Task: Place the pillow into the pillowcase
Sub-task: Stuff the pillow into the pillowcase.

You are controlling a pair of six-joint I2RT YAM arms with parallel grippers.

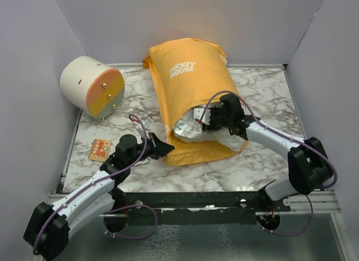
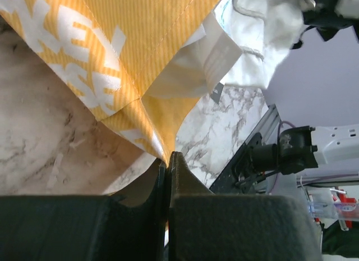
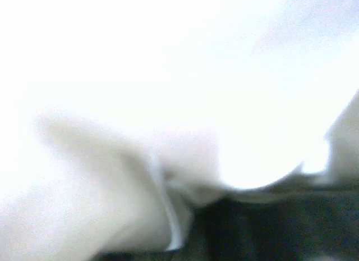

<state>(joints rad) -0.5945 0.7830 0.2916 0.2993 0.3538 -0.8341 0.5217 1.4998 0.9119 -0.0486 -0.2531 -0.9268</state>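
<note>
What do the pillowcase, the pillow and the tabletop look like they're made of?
Pillowcase: thin woven cloth with a matte finish, shown by its fine stripes, stitched seam and soft folds.
Pillow: soft white fabric, wrinkled; the filling is hidden.
Tabletop: marble-patterned and smooth, possibly printed laminate rather than stone.

Bright, even light, soft shadows. Right wrist view: overexposed white blur. Sharp focus ahead of left gripper (image 2: pixel 168 158).
</note>
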